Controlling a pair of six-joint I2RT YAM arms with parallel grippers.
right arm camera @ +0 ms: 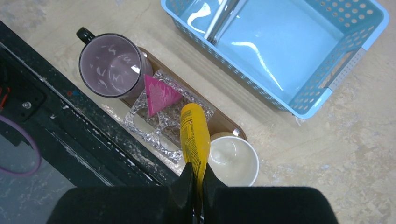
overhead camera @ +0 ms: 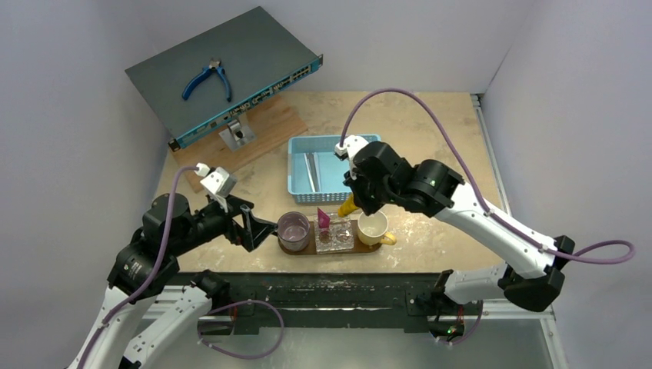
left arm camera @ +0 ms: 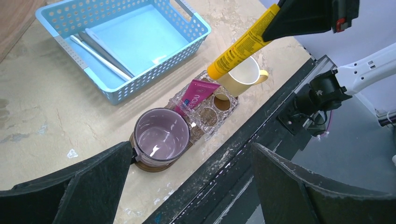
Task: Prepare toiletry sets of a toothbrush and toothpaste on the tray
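The dark-brown tray (overhead camera: 309,250) lies near the table's front edge and carries a purple mug (overhead camera: 294,229), a clear holder (overhead camera: 335,238) and a cream cup (overhead camera: 373,226). The pink toothpaste (overhead camera: 324,220) stands in the holder. My right gripper (overhead camera: 358,198) is shut on the yellow toothpaste (overhead camera: 347,206), tilted cap down above the holder and cup; it also shows in the right wrist view (right arm camera: 194,133). Three toothbrushes (overhead camera: 311,171) lie in the blue basket (overhead camera: 330,142). My left gripper (overhead camera: 265,227) is open and empty, just left of the mug (left arm camera: 161,135).
A grey network switch (overhead camera: 223,73) with blue pliers (overhead camera: 207,79) on it sits at the back left, over a wooden board (overhead camera: 261,127). A black rail (overhead camera: 323,288) runs along the table's front edge. Grey walls close in the sides.
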